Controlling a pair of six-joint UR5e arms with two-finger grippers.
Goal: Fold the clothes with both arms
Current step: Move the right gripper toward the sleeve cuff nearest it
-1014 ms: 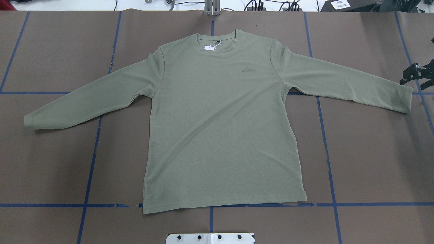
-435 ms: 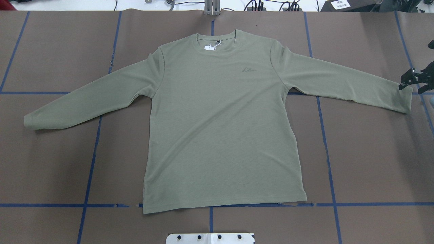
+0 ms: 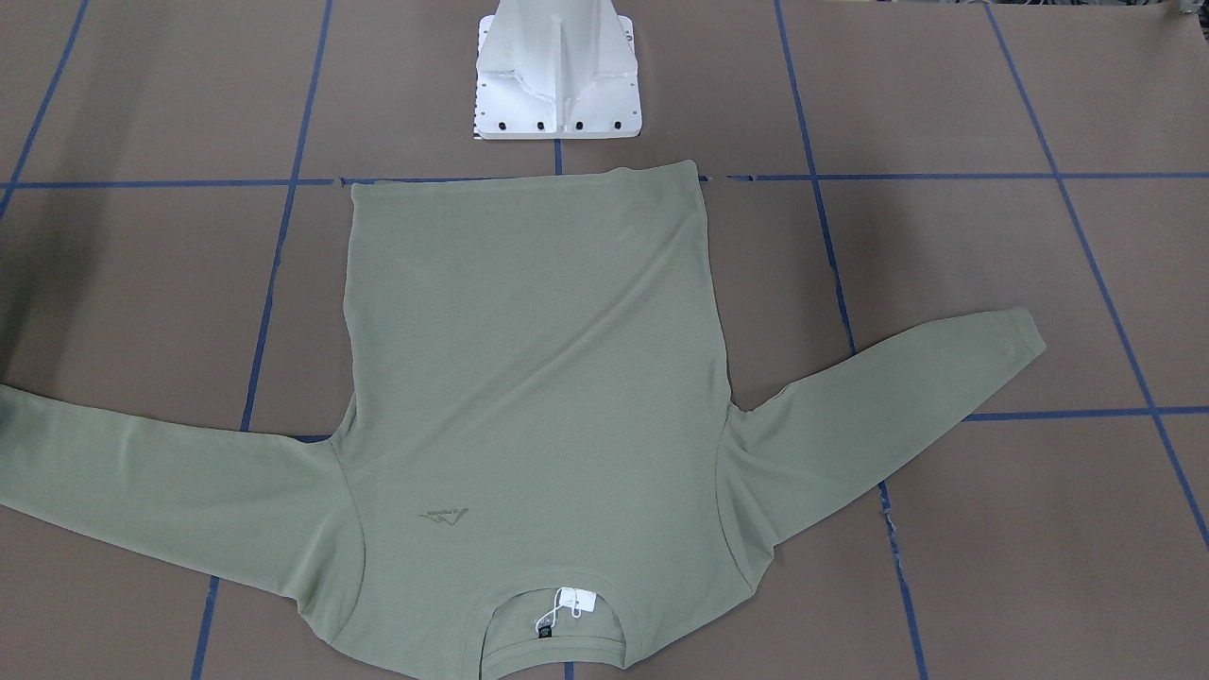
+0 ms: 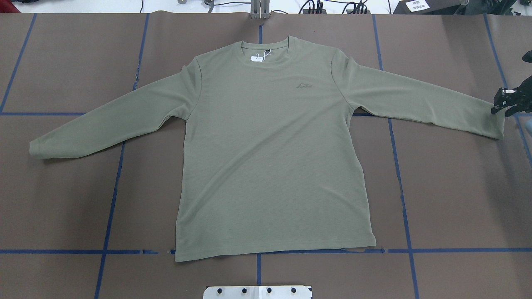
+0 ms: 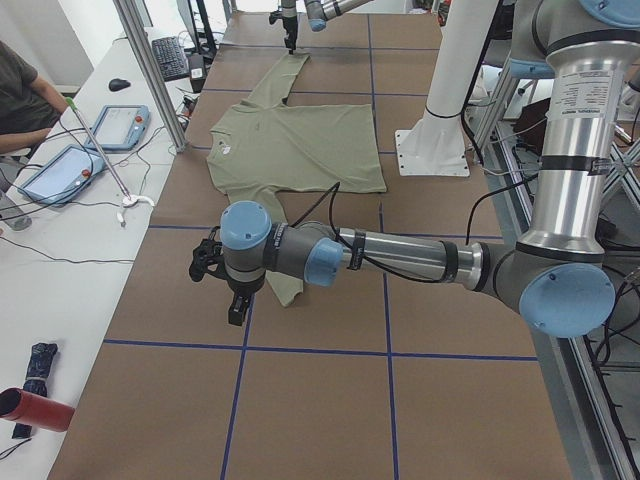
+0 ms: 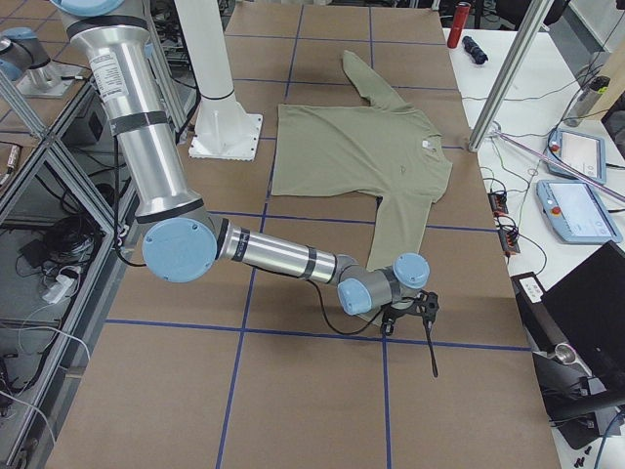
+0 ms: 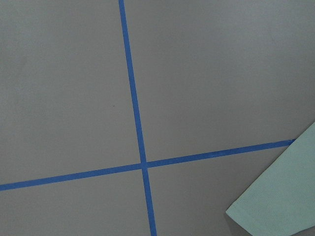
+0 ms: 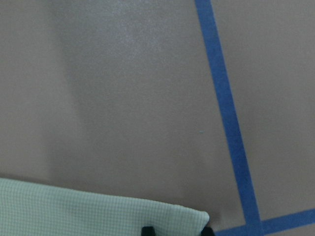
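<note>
Neatly flat sage shirt (image 4: 266, 158), right end effector (image 4: 501, 104) parted astride cuff (image 4: 496, 124), left one (image 5: 236, 312) unclear.

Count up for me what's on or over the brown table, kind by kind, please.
Green shirt: 1
Robot arms: 2, the left arm and the right arm
White base: 1
Total: 4
</note>
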